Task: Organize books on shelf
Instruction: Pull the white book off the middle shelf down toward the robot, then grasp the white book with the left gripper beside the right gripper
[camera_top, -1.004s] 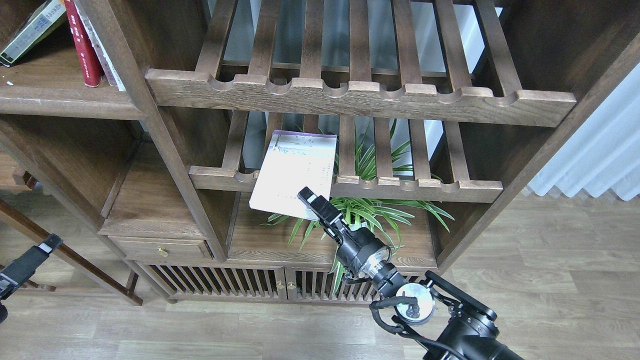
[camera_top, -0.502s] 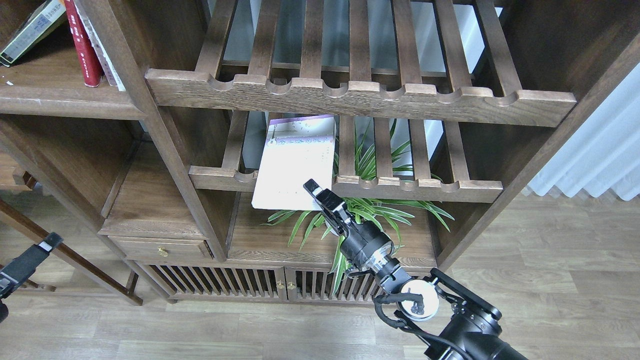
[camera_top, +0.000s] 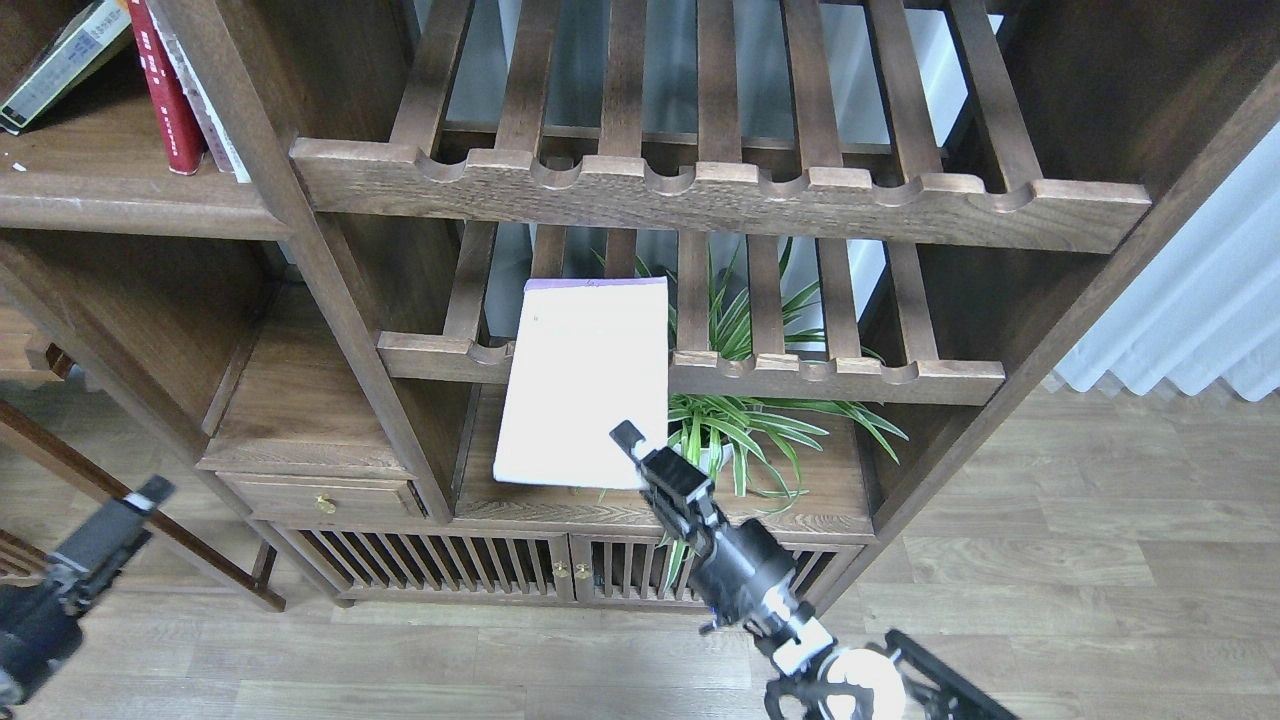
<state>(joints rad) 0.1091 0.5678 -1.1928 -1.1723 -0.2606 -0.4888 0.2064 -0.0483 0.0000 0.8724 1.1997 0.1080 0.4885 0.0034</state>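
Lavender-white book (camera_top: 585, 385) hangs in the air in front of the lower slatted rack (camera_top: 840, 378), its pale cover facing outward and its top edge leaning back toward the slats. The right gripper (camera_top: 640, 458) is clamped on its lower right corner, which explains the tilt: pinched at one corner only, the thin paperback is carried like a flag, its weight swinging off the grip point. It is out in the open, not resting on anything.

Where it seems meant to go is the solid board shelf (camera_top: 130, 205) at the upper left, where the red book (camera_top: 165, 95) stands nearly upright beside the post and the yellow-green and grey book (camera_top: 60, 65) leans at a slant to the left of it. A gap between them looks like the likely slot, though that is a guess.

Behind the held book, a green potted plant (camera_top: 750, 425) sprawls on the cabinet top under the rack. The left gripper (camera_top: 135, 505) waits low at the left, near the floor; whether it is parted or closed I cannot tell.
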